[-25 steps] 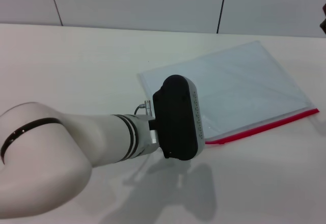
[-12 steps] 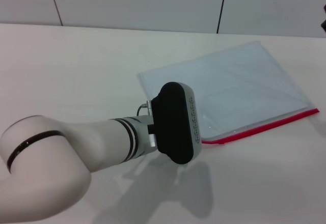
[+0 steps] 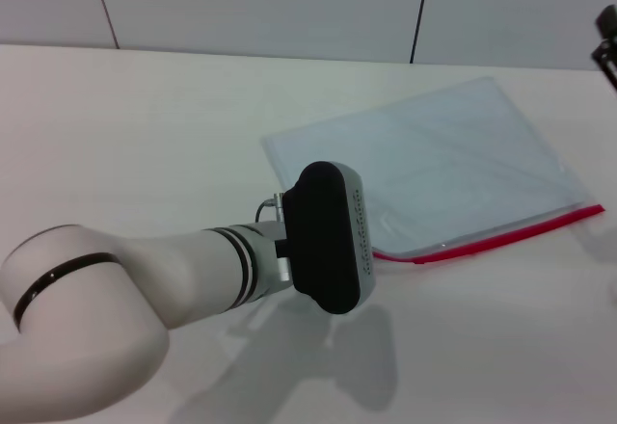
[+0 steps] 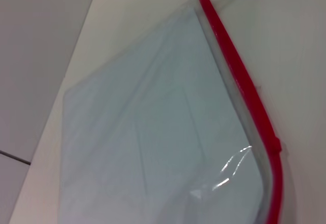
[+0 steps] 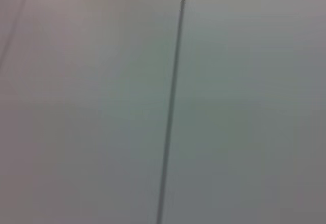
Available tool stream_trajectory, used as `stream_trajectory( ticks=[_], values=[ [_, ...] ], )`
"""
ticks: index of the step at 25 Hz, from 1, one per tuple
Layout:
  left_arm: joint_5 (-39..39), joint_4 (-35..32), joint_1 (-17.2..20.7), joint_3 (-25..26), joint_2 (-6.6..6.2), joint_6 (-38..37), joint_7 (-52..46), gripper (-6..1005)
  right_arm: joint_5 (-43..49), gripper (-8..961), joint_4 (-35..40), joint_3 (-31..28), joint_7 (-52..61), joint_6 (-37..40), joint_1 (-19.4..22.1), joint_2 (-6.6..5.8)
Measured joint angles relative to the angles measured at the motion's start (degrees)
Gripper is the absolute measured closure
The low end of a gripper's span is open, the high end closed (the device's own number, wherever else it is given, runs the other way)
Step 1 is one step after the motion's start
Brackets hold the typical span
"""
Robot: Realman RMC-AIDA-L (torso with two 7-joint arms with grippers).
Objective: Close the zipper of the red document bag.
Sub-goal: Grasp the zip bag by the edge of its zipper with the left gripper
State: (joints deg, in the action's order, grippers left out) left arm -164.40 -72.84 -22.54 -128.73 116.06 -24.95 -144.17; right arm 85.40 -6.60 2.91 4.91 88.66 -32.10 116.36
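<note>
The red document bag (image 3: pixel 439 159) lies flat on the white table, a translucent pale blue-grey pouch right of centre. Its zipper (image 3: pixel 501 238) is a thin red strip along the near long edge. The black wrist housing (image 3: pixel 326 239) of my left arm hangs over the bag's near left corner and hides my left gripper. In the left wrist view the bag (image 4: pixel 153 132) fills about half the frame, and the zipper (image 4: pixel 239 76) runs along its edge and curves at the close end. A dark part of my right gripper (image 3: pixel 606 46) shows at the far right edge, above the table.
The white table (image 3: pixel 145 135) stretches bare to the left of the bag and in front of it. A panelled grey wall (image 3: pixel 289 5) stands behind the table. The right wrist view shows only that wall and a dark seam (image 5: pixel 172 102).
My left arm's wrist has drifted slightly left and lower over the bag's near corner. More of the right gripper now shows at the right edge.
</note>
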Motion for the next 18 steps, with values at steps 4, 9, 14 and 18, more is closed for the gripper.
stream_trajectory(
  ticks=[4,9,14,18],
  values=[
    [-0.04,1.50,0.07,-0.02,-0.02,2.32,0.19,623,0.04,73,0.13,2.86,-0.02,0.03,-0.40,-0.13],
    [-0.14,2.38,0.69,0.05,-0.05,5.44,0.94,823,1.99,73,1.67,7.10,-0.04,0.06,-0.98,-0.16],
    [-0.15,3.24,3.29,0.55,0.04,12.65,4.85,915,11.57,76,6.22,11.08,-0.06,-0.23,-1.93,-0.25],
    [-0.04,5.05,5.69,0.65,0.07,20.89,9.16,930,19.92,79,9.13,12.31,-0.29,-0.62,-2.65,-0.26]
  ],
)
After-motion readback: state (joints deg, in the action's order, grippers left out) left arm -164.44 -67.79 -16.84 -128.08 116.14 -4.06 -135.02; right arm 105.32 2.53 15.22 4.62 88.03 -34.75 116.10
